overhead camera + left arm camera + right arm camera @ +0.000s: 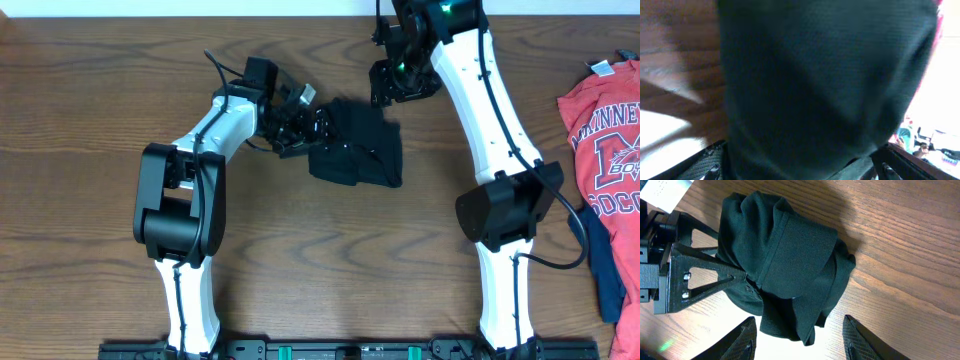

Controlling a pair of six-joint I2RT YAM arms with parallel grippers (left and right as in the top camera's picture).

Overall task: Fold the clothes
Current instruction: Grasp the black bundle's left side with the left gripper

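The black T-shirt [357, 146] lies bunched in a small, thick bundle at the middle of the table. It also shows in the right wrist view [785, 260] and fills the left wrist view [815, 85]. My left gripper [300, 125] is at the bundle's left edge; its jaws [800, 170] are spread wide with fabric lying between them. My right gripper [396, 84] is open and empty just beyond the bundle's far right corner. In its own view its fingers [800, 345] frame a corner of the shirt without touching it. The neck label is hidden.
A red T-shirt with white lettering [605, 140] lies at the right edge of the table, partly over a navy blue garment [605, 262]. Bare wooden tabletop [90, 120] surrounds the bundle.
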